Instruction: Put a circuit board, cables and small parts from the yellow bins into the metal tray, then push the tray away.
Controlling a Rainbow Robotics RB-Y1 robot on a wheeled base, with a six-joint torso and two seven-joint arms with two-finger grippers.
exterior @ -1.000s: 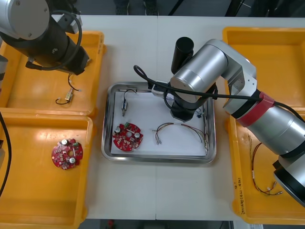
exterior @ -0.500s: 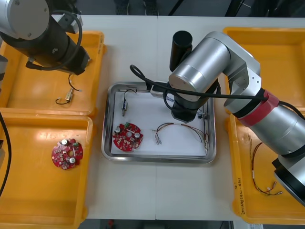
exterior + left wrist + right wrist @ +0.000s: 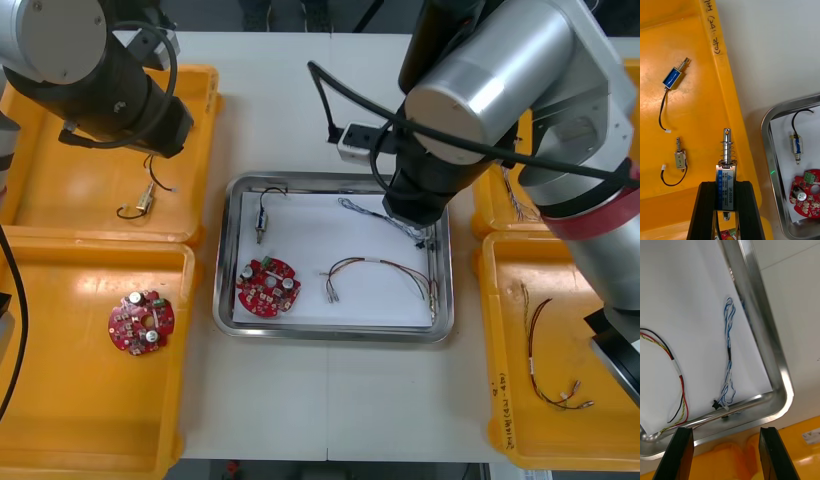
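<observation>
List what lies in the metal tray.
A round red circuit board, a red and yellow cable, a twisted blue and white cable, a small metal part. In front view the right arm hides the metal tray's far right corner.

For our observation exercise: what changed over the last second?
The right hand rose from the tray, open, leaving the blue and white cable in its far right corner. The left hand, holding a small metal part over its bin, the circuit board and red and yellow cable stayed put.
</observation>
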